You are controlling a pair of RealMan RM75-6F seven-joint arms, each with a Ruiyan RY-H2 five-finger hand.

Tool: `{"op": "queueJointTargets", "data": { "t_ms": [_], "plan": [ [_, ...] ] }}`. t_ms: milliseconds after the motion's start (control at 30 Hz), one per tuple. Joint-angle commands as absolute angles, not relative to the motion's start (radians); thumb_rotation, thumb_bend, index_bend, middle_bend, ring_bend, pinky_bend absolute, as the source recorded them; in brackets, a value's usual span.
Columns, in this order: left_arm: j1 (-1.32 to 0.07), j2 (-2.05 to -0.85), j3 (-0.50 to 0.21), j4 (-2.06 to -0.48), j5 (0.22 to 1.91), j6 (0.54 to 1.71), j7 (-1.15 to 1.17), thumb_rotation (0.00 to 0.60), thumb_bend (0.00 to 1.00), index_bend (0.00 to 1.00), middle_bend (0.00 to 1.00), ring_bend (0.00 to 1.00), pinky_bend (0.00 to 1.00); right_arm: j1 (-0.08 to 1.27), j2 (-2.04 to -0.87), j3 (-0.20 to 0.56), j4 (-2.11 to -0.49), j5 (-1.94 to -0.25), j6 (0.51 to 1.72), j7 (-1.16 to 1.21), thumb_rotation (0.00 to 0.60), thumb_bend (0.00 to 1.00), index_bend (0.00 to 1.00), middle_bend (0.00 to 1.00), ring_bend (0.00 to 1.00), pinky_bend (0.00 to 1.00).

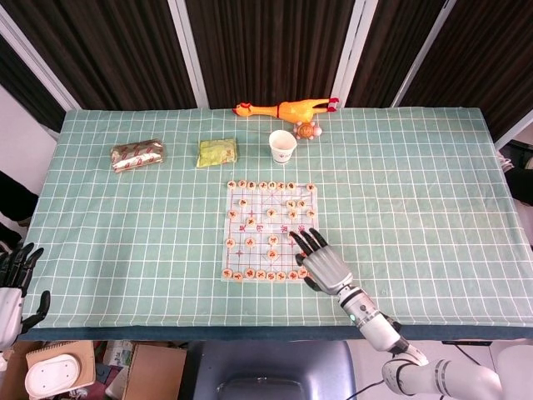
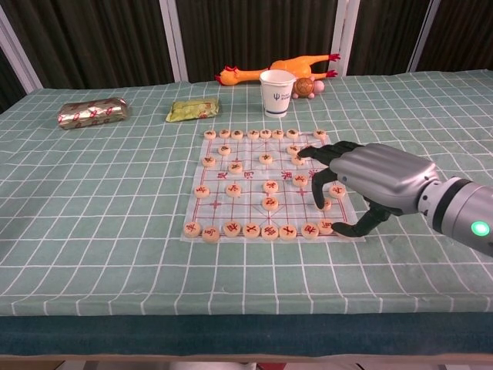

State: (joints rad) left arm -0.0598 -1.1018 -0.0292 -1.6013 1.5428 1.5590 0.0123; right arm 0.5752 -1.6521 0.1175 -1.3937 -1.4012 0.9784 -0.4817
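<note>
The right hand (image 1: pixel 323 265), fingers spread wide and holding nothing, hovers over the lower right corner of the Chinese chess board (image 1: pixel 271 231) at the centre of the desk (image 1: pixel 125 233), while the left hand (image 1: pixel 12 287) sits open at the frame's lower left edge

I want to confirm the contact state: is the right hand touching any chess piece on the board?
Cannot tell. In the chest view the right hand hovers spread over the board's right side, hiding the pieces there; neither view shows contact or a gap plainly.
</note>
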Motion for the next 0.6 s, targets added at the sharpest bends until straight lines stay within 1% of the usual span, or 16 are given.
{"op": "queueJointTargets", "data": {
  "t_ms": [33, 600],
  "plan": [
    [-0.059, -1.100, -0.028, -1.603, 1.543, 1.557, 0.013, 0.600, 0.50, 0.00, 0.00, 0.01, 0.06, 0.580, -1.664, 0.115, -1.380, -1.394, 0.978, -0.482, 0.600, 0.44, 0.57, 0.10, 0.00, 0.00],
    [-0.058, -1.097, -0.027, -1.608, 1.543, 1.549, 0.020, 0.600, 0.50, 0.00, 0.00, 0.01, 0.06, 0.602, -1.712, 0.097, -1.318, -1.367, 0.976, -0.479, 0.600, 0.44, 0.59, 0.11, 0.00, 0.00]
  ]
}}
